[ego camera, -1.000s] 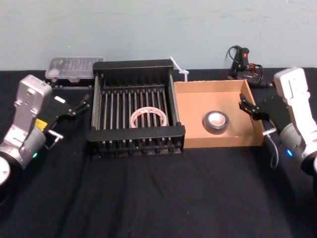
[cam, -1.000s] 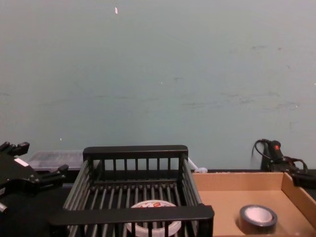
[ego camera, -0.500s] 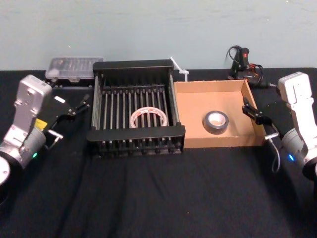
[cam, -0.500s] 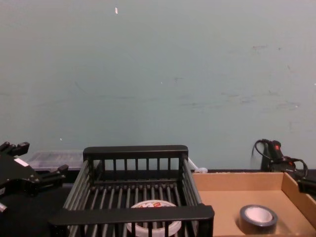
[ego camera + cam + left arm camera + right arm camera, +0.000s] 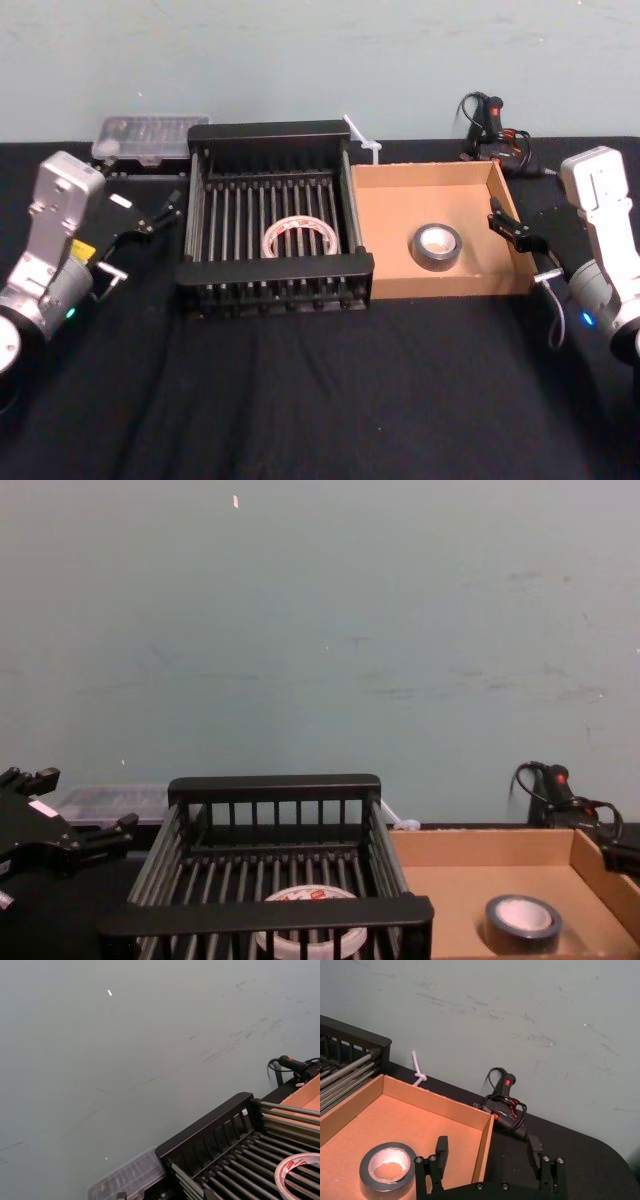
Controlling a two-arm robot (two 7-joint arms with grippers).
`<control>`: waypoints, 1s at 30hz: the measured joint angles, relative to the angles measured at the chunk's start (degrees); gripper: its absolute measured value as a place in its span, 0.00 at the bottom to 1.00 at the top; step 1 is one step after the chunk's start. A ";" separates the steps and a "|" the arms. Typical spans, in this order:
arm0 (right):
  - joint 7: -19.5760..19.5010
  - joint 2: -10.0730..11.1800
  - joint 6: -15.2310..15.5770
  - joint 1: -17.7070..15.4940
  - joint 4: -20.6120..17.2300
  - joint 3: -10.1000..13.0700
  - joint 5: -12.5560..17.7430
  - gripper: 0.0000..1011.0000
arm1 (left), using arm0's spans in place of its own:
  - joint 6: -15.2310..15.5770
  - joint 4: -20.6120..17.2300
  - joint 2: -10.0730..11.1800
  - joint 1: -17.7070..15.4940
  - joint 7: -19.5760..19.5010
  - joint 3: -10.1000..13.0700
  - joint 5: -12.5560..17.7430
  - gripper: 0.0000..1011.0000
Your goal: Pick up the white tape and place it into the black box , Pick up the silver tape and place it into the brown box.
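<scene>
The white tape (image 5: 298,238) with red print lies flat on the slatted floor of the black box (image 5: 268,132), also seen in the chest view (image 5: 312,892) and the left wrist view (image 5: 300,1172). The silver tape (image 5: 437,246) lies flat on the floor of the brown box (image 5: 425,176), near its middle. My right gripper (image 5: 510,225) hovers open and holds nothing over the brown box's right wall; in its wrist view (image 5: 488,1146) the silver tape (image 5: 387,1170) sits apart from it. My left gripper (image 5: 160,213) stands open and holds nothing left of the black box.
A clear plastic case (image 5: 150,135) lies behind the left gripper at the back left. A black corded tool (image 5: 485,125) and a white zip tie (image 5: 362,140) lie behind the boxes. Black cloth stretches bare toward the table's front edge.
My right gripper has stayed about where it was, over the brown box's right wall. The left arm and both tapes have not moved.
</scene>
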 joint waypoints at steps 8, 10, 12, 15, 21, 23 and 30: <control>-0.03 0.03 -0.01 0.00 0.00 -0.05 -0.03 0.99 | 0.00 0.00 0.00 0.00 0.00 0.00 0.00 0.99; -0.04 0.04 -0.01 0.00 0.00 -0.07 -0.04 0.99 | 0.00 0.00 0.00 0.00 0.00 0.00 0.00 0.99; -0.05 0.05 -0.01 0.00 0.00 -0.08 -0.05 0.99 | 0.00 0.00 0.00 0.00 0.00 0.00 0.00 0.99; -0.06 0.06 -0.01 0.00 0.00 -0.08 -0.07 0.99 | 0.00 0.00 0.00 0.00 0.00 0.00 0.00 0.99; -0.09 0.06 -0.01 0.00 0.00 -0.08 -0.09 0.99 | 0.00 0.00 0.00 0.00 0.00 0.00 0.00 0.99; -0.09 0.06 -0.01 0.00 0.00 -0.08 -0.10 0.99 | 0.00 0.00 0.00 0.00 0.00 0.00 0.00 0.99; -0.09 0.06 0.00 0.00 0.00 -0.08 -0.10 0.99 | 0.00 0.00 0.00 0.00 0.00 0.00 0.00 0.99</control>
